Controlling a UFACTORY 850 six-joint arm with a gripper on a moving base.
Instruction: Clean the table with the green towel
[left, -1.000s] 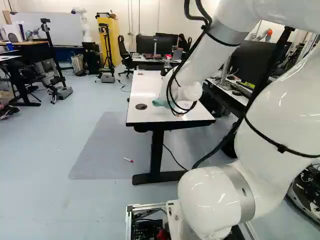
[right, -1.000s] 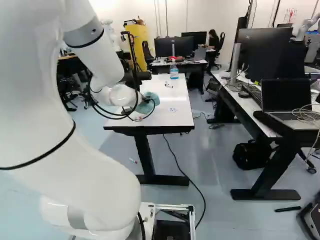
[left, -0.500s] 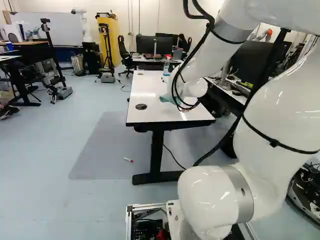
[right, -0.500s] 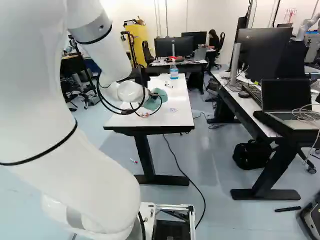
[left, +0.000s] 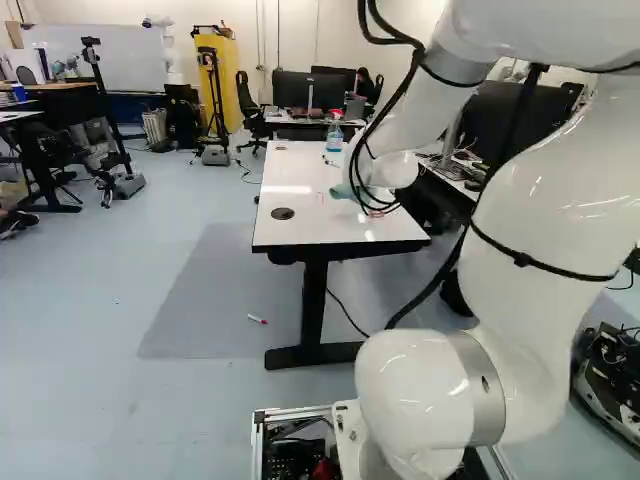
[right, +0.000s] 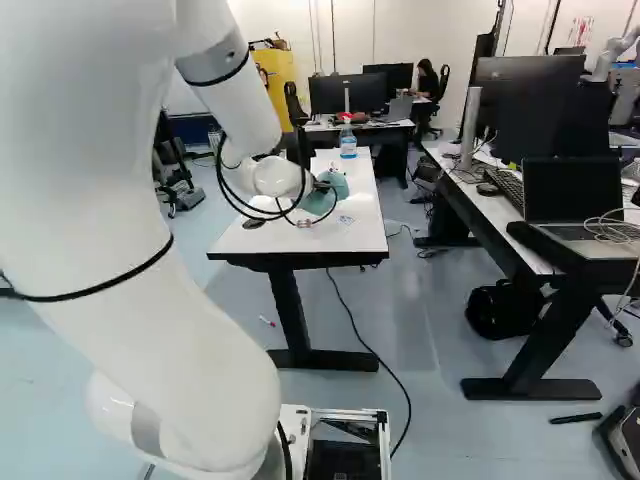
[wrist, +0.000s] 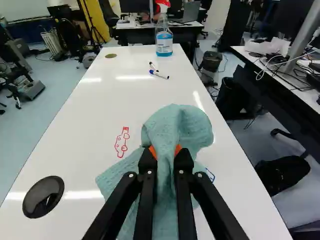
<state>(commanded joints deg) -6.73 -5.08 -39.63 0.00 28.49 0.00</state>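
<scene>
One green towel (wrist: 176, 122) (well bunched) gripped in the pincer (right: 322, 187), fingers slightly apart.

One towel (wrist: 169, 124), two tabletop markers (wrist: 160, 74)

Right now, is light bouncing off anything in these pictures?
Wrist view: bright glare streaks on the white tabletop, some beside the green towel, some beyond it, and a shine on the round black cover. Left base view: a bright streak across the tabletop, and small glints on the glossy white arm.
</scene>
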